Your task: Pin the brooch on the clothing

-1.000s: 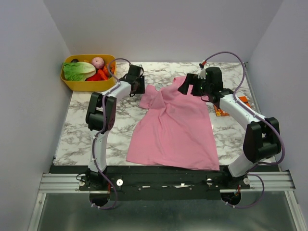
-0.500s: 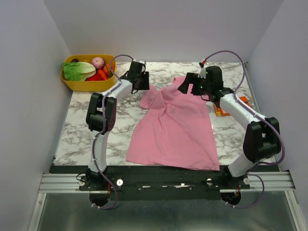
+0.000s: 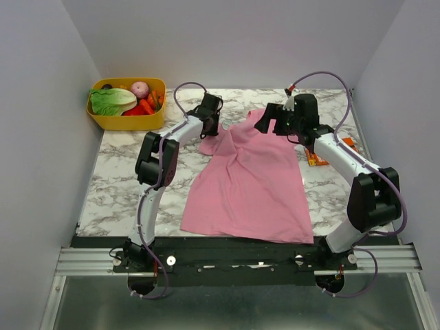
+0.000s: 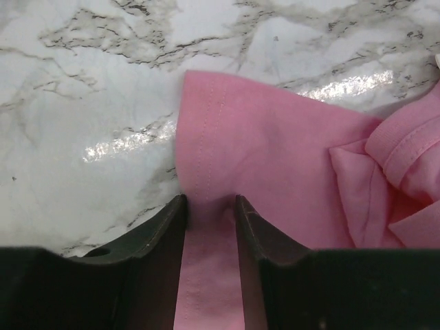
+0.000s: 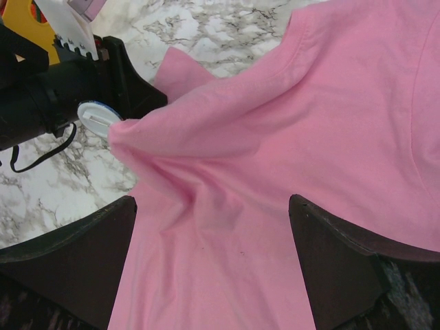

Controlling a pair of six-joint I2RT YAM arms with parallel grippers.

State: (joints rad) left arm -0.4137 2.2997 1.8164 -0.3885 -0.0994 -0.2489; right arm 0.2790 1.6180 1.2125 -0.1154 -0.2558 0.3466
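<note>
Left gripper (image 4: pixel 210 206) straddled the sleeve (image 4: pixel 206 137) of the pink T-shirt (image 3: pixel 254 179), lower centre; firm pinch unconfirmed. Right gripper (image 5: pixel 212 206) stood spread, empty. Recommended: seat the hem fully before lifting. No brooch seen.

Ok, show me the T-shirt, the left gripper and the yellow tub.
T-shirt (image 3: pixel 251 185), top view, middle of its body.
left gripper (image 4: pixel 210 206), left wrist view, midway between its fingertips.
yellow tub (image 3: pixel 127 122), top view, near wall.
</note>
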